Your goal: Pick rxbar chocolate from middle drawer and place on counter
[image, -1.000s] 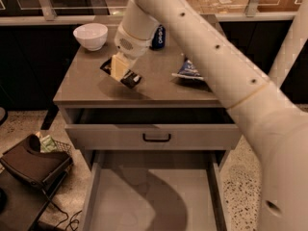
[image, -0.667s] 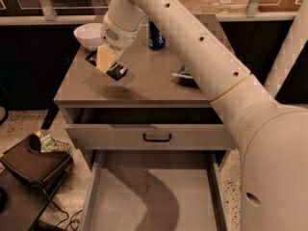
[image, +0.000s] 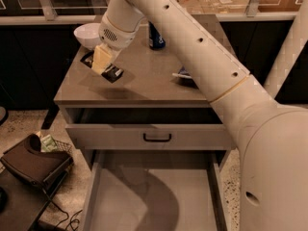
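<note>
tool [image: 99, 67] releasing rxbar chocolate [image: 114, 73] over counter [image: 149, 83]

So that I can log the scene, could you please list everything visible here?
rxbar chocolate: one, black, at the counter's left part
counter: one, grey-brown, centre of view
middle drawer: one, pale grey, open, at the bottom
handled drawer: one, grey, just under the counter
bowl: one, white, counter's back left
can: one, dark blue, counter's back
snack bag: one, blue, counter's right, partly hidden
bag: one, dark, floor, lower left
gripper: one, pale fingers, letting go of the rxbar chocolate
arm: one, cream, reaching from the right
</note>
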Tool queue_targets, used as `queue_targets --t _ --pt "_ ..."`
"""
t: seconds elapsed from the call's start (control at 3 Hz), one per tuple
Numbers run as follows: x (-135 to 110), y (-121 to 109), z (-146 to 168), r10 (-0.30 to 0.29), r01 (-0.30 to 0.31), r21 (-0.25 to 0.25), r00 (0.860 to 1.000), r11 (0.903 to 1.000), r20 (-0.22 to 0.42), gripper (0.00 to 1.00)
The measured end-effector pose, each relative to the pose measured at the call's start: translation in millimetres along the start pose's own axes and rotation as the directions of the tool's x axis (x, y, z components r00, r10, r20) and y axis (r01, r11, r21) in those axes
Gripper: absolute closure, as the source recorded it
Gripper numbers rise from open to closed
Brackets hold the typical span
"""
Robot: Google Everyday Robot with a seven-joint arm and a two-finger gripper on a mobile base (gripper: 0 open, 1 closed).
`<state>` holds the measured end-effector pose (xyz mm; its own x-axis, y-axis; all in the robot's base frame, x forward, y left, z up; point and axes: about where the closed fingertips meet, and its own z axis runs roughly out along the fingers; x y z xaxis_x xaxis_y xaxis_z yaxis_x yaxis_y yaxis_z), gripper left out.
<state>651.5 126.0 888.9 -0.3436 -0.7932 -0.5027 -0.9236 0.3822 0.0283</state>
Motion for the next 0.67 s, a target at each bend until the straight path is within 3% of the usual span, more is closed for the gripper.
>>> queue_targets --t 0.33,0.67 --pt "-3.1 -0.7 2.8 -0.001 0.001 0.001 1.000 1.0000 0.010 0.13" --pt "-5.8 -1.1 5.7 -0.002 0.002 0.002 1.000 1.0000 0.018 0.00"
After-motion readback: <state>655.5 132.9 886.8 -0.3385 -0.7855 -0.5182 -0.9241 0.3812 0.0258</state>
